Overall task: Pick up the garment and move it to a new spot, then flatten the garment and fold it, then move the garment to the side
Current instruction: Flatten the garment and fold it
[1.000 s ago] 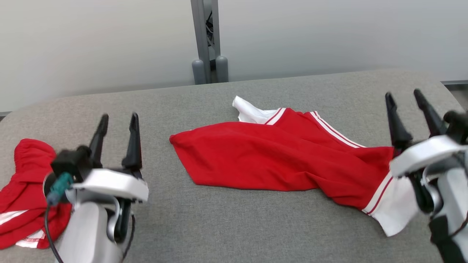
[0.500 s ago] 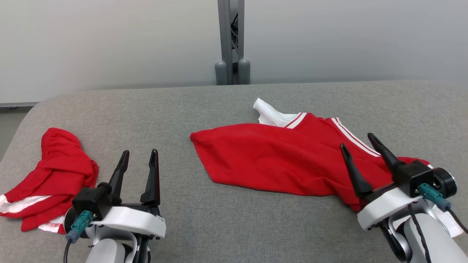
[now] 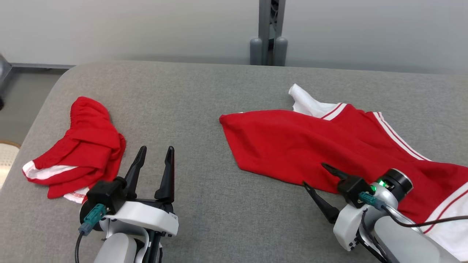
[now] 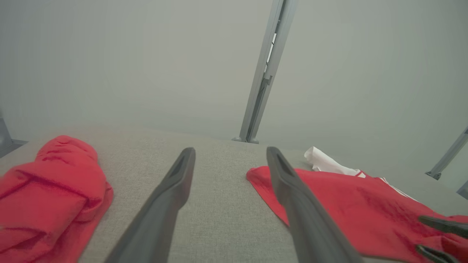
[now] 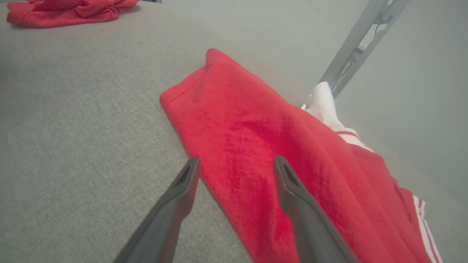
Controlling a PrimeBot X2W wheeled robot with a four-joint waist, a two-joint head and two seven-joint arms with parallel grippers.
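Observation:
A red garment with white striped trim lies spread and wrinkled on the grey table, right of the middle. My right gripper is open, fingers pointing left and away, just over the garment's near edge. In the right wrist view the right gripper has one finger above the red cloth and the other above bare table. My left gripper stands open over bare table, holding nothing. The left wrist view has the left gripper with the garment to its right.
A second red garment lies crumpled near the table's left edge, left of my left gripper. A grey metal post rises behind the table against a pale wall. Floor and a round woven object lie beyond the left edge.
The head camera has turned, shifting the whole picture to the right. My right gripper has dropped and swung leftward, from beside the garment's right end to over its near edge. Both stay open.

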